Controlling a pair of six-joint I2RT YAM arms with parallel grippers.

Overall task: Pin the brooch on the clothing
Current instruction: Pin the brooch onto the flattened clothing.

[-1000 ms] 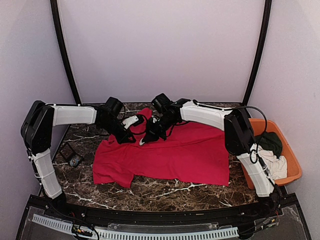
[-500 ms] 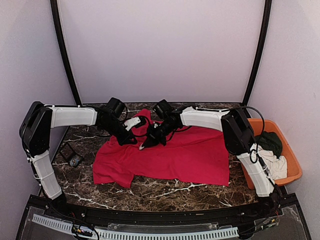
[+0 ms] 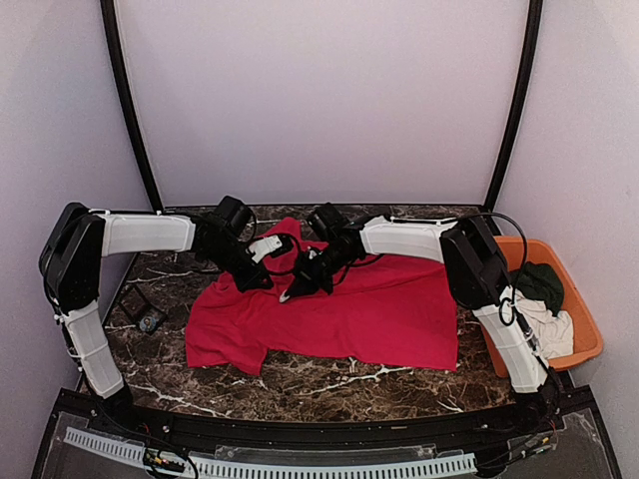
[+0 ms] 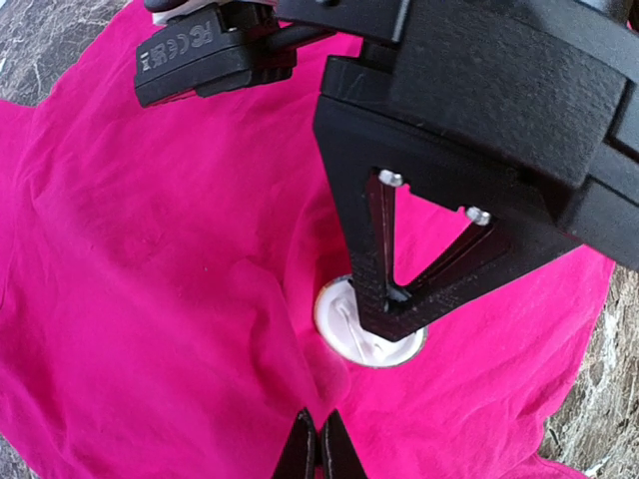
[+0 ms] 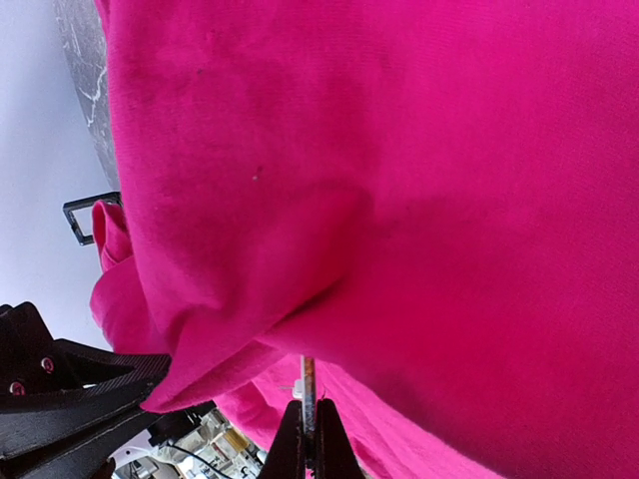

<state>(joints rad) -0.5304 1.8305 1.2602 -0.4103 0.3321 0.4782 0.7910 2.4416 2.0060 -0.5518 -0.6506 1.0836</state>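
Red T-shirt (image 3: pixel 339 309) covers mid-bench; toward the far edge the left gripper (image 4: pixel 319 427) pinches its fold, the right gripper (image 5: pixel 308 411) clamps the white brooch (image 4: pixel 339 324) (pin hidden). Slack cloth slipping could foil the pinning.

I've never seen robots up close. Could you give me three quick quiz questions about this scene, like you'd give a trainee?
1. True or false: the shirt lies in the orange bin.
2. What colour is the brooch on the shirt? A) white B) gold C) blue
3. Fill in: the right jaws are shut on the ____.

Key: 1 false, it is spread on the table; 2 A; 3 brooch.
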